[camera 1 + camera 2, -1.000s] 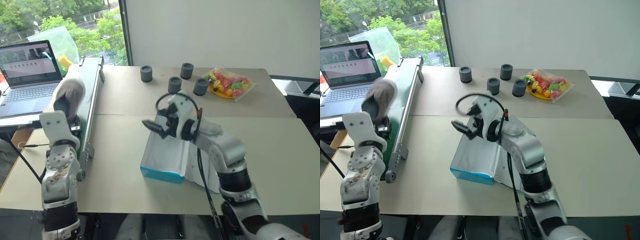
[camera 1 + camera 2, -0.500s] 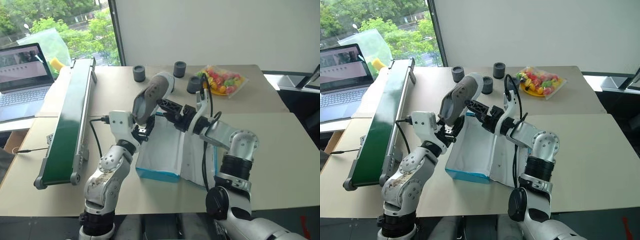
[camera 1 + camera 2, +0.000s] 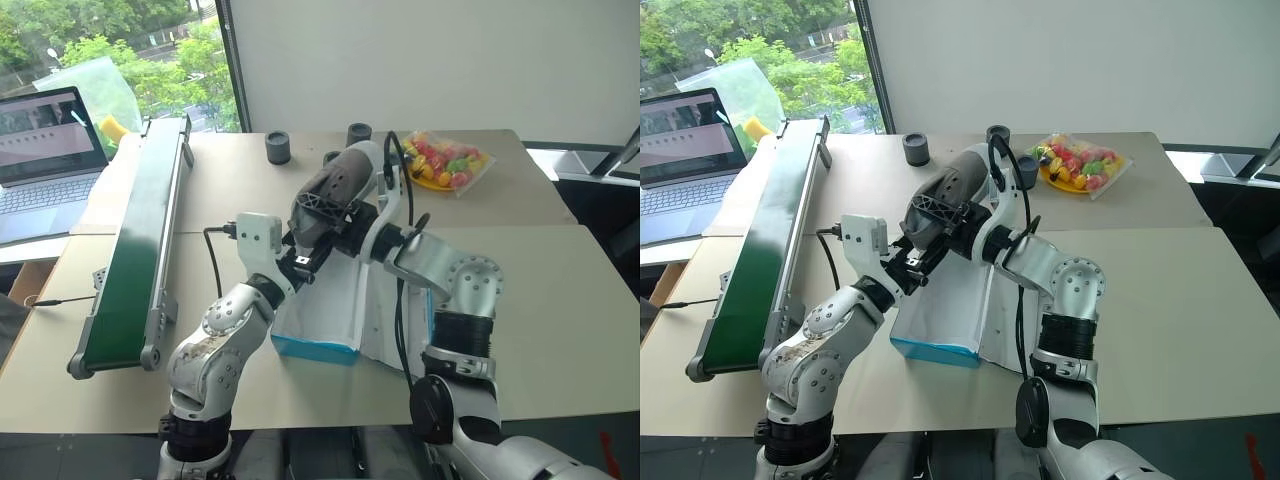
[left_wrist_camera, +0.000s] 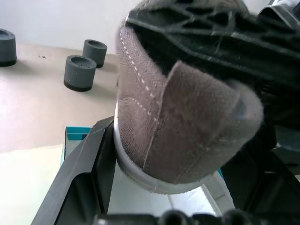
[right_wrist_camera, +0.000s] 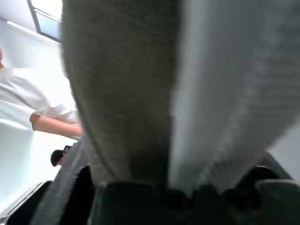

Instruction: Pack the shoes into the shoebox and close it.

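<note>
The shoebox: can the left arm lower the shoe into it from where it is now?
Probably yes. The shoe hangs above the open shoebox, whose white inside is bare below it. But the right gripper also has its fingers around the shoe, so it may have to let go or move along.

1. The grey-taupe fabric lace-up sneaker (image 3: 335,190) has pale stitching lines and a whitish sole rim.
2. Below the sneaker, the rectangular cardboard shoebox (image 3: 320,345) is turquoise-blue outside and white inside.
3. Left of the shoebox, the long conveyor belt (image 3: 135,250) is dark green with silver-grey side rails.
4. Behind the shoebox stand dark grey round cylinders (image 3: 279,148).
5. The clear bag of toy fruit (image 3: 445,162) beside them shows red, yellow, green and pink.
6. The surface (image 3: 560,300) is plain beige.
</note>
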Robot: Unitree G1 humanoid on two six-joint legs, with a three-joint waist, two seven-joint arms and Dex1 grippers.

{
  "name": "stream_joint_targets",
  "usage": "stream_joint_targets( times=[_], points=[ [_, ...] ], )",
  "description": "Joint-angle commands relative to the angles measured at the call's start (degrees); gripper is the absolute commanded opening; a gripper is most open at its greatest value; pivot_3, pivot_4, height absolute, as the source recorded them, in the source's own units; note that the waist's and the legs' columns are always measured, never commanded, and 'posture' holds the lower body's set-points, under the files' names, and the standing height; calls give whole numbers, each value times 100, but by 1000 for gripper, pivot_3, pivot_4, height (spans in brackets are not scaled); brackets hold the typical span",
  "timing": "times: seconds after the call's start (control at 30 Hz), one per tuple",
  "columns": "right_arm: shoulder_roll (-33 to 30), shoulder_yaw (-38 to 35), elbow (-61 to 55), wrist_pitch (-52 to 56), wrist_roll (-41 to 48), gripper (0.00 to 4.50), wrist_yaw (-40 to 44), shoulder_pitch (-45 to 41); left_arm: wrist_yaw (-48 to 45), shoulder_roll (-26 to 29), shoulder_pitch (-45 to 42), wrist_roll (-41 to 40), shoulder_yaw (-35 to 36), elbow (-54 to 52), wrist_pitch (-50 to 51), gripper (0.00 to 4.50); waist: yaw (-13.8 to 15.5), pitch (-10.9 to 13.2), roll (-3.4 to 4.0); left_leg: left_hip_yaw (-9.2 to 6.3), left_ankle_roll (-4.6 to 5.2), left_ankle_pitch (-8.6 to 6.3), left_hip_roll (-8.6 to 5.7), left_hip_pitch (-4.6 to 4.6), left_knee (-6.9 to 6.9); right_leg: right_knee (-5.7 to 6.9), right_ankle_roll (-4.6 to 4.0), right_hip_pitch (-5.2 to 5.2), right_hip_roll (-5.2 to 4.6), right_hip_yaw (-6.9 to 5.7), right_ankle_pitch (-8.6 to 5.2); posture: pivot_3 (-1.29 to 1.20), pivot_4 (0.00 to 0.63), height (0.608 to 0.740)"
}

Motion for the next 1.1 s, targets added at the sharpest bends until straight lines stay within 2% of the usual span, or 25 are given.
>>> stream_joint_targets(
  times=[0.03, 0.1, 0.23, 0.3, 0.33, 0.4, 0.47, 0.6, 0.7, 0.87, 0.93, 1.0, 1.1],
  points=[
    [363, 52, -207, -333, 378, 1866, 3, -28, -28, 11, -6, -51, -61, -129, -9, 2824, 1, 0, 0, 2, 1, -1, 0, -1, 0, -1, 1, 0, 0, 2, 0, 0, 150, 740],
    [317, 96, -190, -355, 390, 1445, 10, -40, -46, 70, 28, -6, -91, -116, 6, 2824, 0, 0, 0, 2, 2, -1, 0, -2, 0, -2, 1, -2, 0, 3, 1, 0, 150, 740],
    [257, 154, -156, -403, 393, 1445, 14, -68, -90, 199, 87, 39, -178, -105, 54, 2824, 1, 0, 0, 3, 2, -1, 1, 0, 0, -1, 1, -2, 2, 5, 1, 0, 150, 740],
    [231, 156, -139, -434, 389, 1349, 2, -71, -178, 271, 137, 58, -238, -140, -39, 3669, -1, 0, 0, 4, 2, -1, 1, 0, 0, -1, 2, -2, 2, 6, 1, 0, 150, 740],
    [218, 149, -130, -447, 393, 1349, -4, -68, -203, 355, 149, 119, -314, -170, -47, 3824, -1, 0, 0, 4, 2, -1, 1, 1, 0, -1, 2, -3, 3, 7, 1, 0, 150, 740],
    [181, 142, -104, -482, 424, 1349, -27, -64, -161, 405, 153, 153, -354, -187, -17, 4484, 3, 0, 0, 4, 3, -2, 3, 0, -1, -1, 1, -4, 5, 8, 1, 0, 150, 740],
    [125, 143, -94, -539, 443, 1349, -46, -57, -119, 403, 189, 113, -303, -206, 23, 4484, 5, 0, 0, 5, 3, -2, 2, -1, -1, -2, 2, -3, 5, 10, 1, 0, 150, 740],
    [-234, -33, 70, -884, 134, 1349, -149, -284, -355, 781, 655, 71, -280, -526, 90, 4484, -6, 0, 0, 8, 3, -2, 3, 4, -2, -1, 3, -3, 7, 15, 2, 0, 150, 740],
    [-970, -99, 457, -260, 240, 1349, -600, -804, -727, 1282, 1094, -135, -77, -941, 128, 4484, 0, 4, 5, 16, 4, -3, 5, 2, -2, 1, 2, -12, 8, 26, 2, 0, 150, 740],
    [-2113, -93, 1507, 1846, 565, 1349, -1246, -1669, -1575, 2182, 1333, -499, 274, -1095, 83, 4484, 24, 5, 7, 20, 5, -3, 6, 7, -3, -5, 0, -4, 8, 27, 2, 0, 150, 740],
    [-2358, 53, 2033, 2365, 870, 1349, -1422, -2086, -1868, 2488, 1314, -530, 335, -1030, 5, 4484, -6, 6, 8, 22, 7, -4, 6, 7, -5, -9, -1, -2, 9, 27, 2, 0, 150, 740],
    [-2477, 302, 2544, 2449, 1382, 1349, -1760, -2393, -2075, 2684, 1267, -585, 358, -1000, -31, 4484, -27, 6, 8, 32, 10, -6, 7, 8, -8, -8, -2, -6, 11, 39, 3, 0, 150, 740],
    [-2416, 517, 3382, 2449, 2360, 1349, -2797, -2641, -2467, 2975, 1284, -639, 352, -1028, -91, 4484, -29, 6, 8, 35, 12, -7, 11, 9, -8, -10, -2, -4, 14, 42, 3, 0, 150, 740]
  ],
)
